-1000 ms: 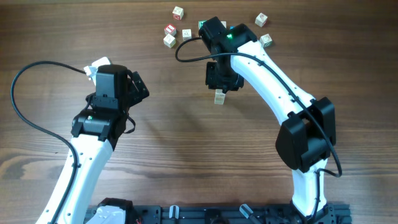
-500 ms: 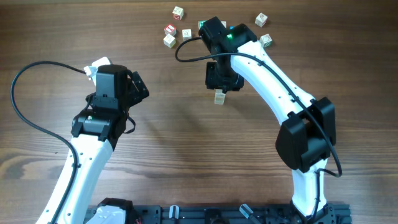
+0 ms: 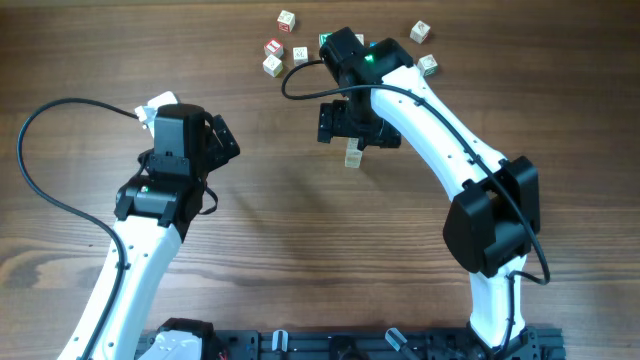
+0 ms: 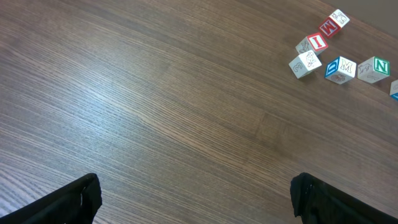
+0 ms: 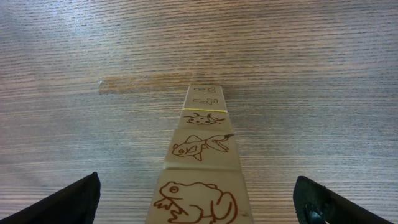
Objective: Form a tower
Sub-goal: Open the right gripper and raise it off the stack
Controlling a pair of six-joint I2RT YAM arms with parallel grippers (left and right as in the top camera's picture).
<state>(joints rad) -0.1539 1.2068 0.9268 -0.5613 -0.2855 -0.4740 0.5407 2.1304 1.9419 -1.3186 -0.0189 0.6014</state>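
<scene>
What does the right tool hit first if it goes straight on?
Most likely the tower: its frog-faced top cube sits centred between the fingers of the open right tool, which look set to pass either side. Depth is unclear.

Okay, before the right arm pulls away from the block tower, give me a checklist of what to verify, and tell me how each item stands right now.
1. Right gripper jaws open, neither finger touching the tower: ok.
2. Tower in single file, no cube visibly overhanging: ok.
3. Bottom cube sitting flat on the table: ok.
4. Left gripper open and well away from the tower: ok.
5. Loose cubes lying apart from the tower, out of the withdrawal path: ok.
</scene>
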